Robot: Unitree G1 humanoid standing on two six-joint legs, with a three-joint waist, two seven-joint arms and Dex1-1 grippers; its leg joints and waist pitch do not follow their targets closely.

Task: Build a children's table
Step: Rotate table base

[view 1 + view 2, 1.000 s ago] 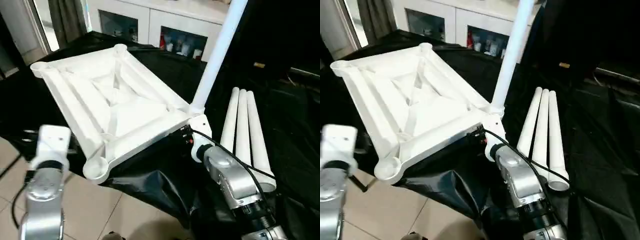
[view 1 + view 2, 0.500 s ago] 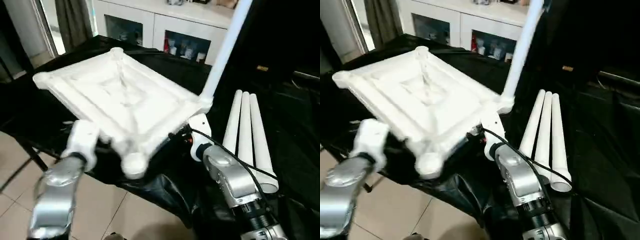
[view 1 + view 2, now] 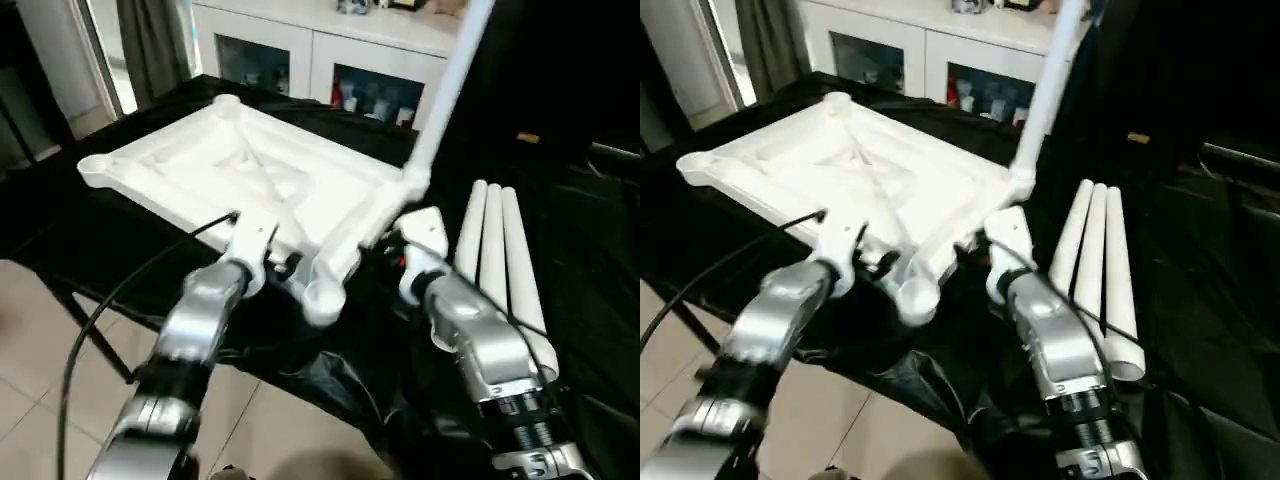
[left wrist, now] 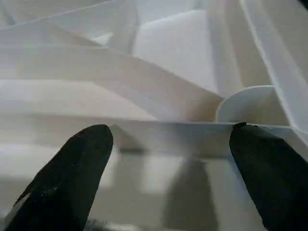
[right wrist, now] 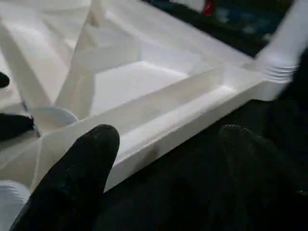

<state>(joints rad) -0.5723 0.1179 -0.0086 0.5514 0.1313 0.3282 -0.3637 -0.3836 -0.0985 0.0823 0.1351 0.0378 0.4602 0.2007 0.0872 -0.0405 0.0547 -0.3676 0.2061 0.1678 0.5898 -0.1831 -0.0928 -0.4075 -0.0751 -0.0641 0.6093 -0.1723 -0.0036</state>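
Upside down on the black cloth [image 3: 60,225] lies the white plastic tabletop [image 3: 250,185], ribbed, with round corner sockets; one leg [image 3: 445,95] stands in its right socket. Both the left gripper [image 4: 166,159] and right gripper [image 5: 163,159] spread wide at its near edge. Three loose legs [image 3: 495,270] lie beside.

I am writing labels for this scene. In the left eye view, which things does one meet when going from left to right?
Left gripper → empty corner socket of the table top → right gripper → three loose legs lying side by side on the black cloth.
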